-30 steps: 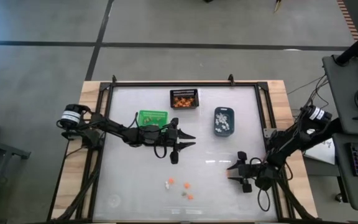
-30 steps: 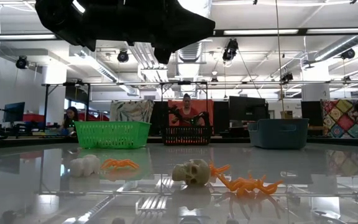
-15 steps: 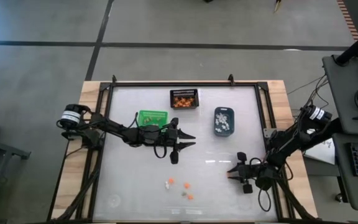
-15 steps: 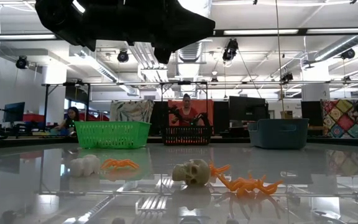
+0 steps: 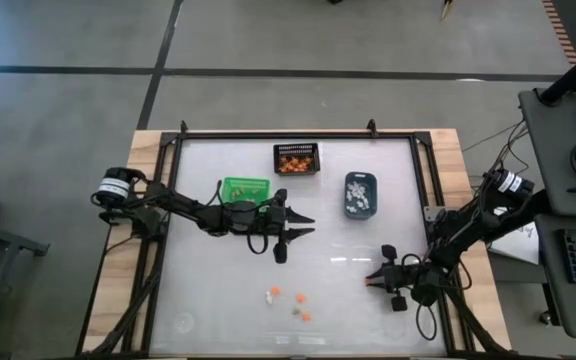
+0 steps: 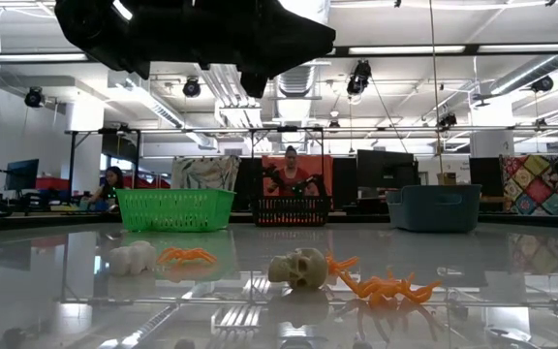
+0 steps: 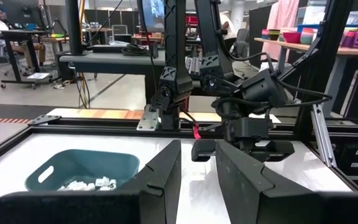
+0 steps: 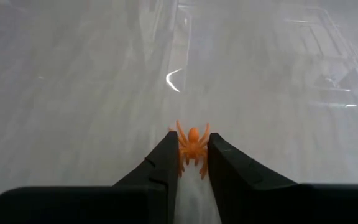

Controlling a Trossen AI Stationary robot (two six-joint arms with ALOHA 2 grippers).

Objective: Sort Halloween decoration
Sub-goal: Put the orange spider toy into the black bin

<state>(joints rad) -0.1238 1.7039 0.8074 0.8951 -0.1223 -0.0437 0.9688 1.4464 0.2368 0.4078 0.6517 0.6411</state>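
Observation:
My right gripper (image 5: 370, 281) is low over the table's right near part, shut on a tiny orange spider (image 8: 192, 147). My left gripper (image 5: 298, 232) hovers open and empty at the table's middle, beside the green bin (image 5: 244, 187). Loose trinkets lie near the front edge (image 5: 290, 304). In the low view they are a white piece (image 6: 132, 257), an orange spider (image 6: 187, 255), a tan skull (image 6: 298, 268) and two more orange spiders (image 6: 386, 287). My right gripper pinches the orange spider by its body (image 8: 192, 149) between the free ends of its two fingers (image 8: 166, 155). The fingers point toward the table's left. The spider's front legs stick out past the fingertips. Whether it is clear of the table, I cannot tell.
The black mesh bin (image 5: 297, 158) with orange pieces stands at the far middle. The blue-grey bin (image 5: 360, 194) with white pieces is to its right and also shows in the left wrist view (image 7: 82, 171). A raised frame (image 5: 298, 134) runs round the table.
My right gripper's fingers have drawn together on the orange spider, staying at the same place on the table. My left arm has kept still.

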